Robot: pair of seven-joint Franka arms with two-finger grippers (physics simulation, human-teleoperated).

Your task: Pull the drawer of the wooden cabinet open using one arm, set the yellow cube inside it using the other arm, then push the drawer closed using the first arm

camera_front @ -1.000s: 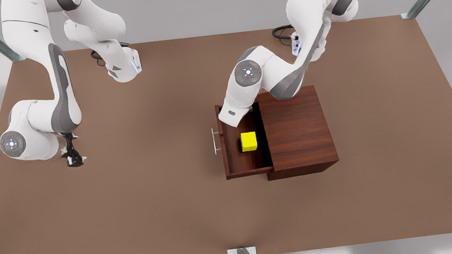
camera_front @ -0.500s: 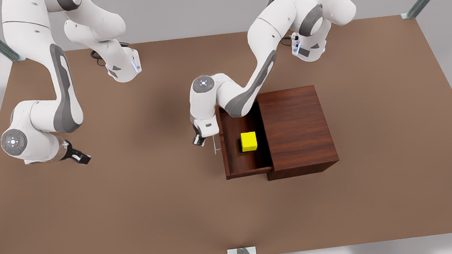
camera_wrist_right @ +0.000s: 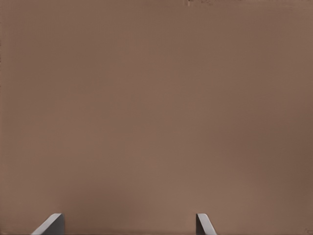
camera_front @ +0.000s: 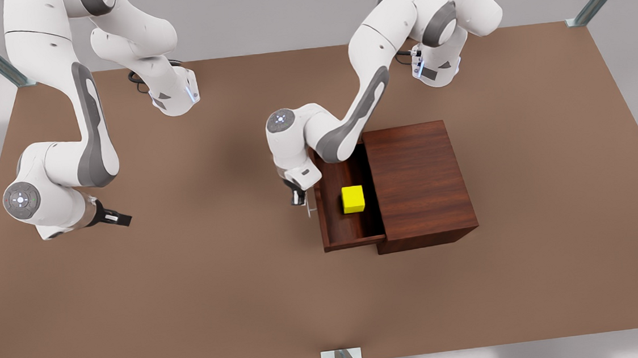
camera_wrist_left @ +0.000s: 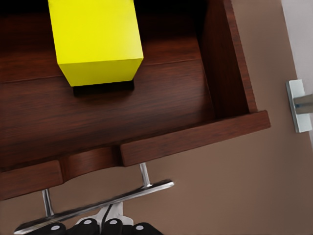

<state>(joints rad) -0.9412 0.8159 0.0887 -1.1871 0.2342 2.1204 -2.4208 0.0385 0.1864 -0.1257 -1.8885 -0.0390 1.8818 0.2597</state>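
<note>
The yellow cube (camera_front: 353, 198) sits on the floor of the drawer (camera_front: 351, 230), close to the wooden cabinet (camera_front: 418, 179) and well inside the tray's walls. In the left wrist view the cube (camera_wrist_left: 95, 41) rests flat on the dark wood, with the drawer's front panel (camera_wrist_left: 190, 139) between it and the handle (camera_wrist_left: 98, 205). The drawer stands partly pulled out of the cabinet toward the front view's left.

The left hand (camera_front: 297, 196) hangs just outside the drawer's front panel, right at the silver bar handle (camera_front: 309, 205). The cube lies on the other side of that panel from the hand, apart from it and not touched by it. In the left wrist view the fingertips (camera_wrist_left: 112, 226) show as dark pads pressed close behind the bar; they look drawn together, though whether they clamp the bar or merely lean on it I cannot tell.

The right hand (camera_front: 119, 218) waits far from the cabinet, over the bare counter (camera_front: 218, 278) toward the front view's left. Its wrist view shows only brown counter (camera_wrist_right: 156, 107) and two fingertips (camera_wrist_right: 205, 224) set wide apart, holding nothing.
</note>
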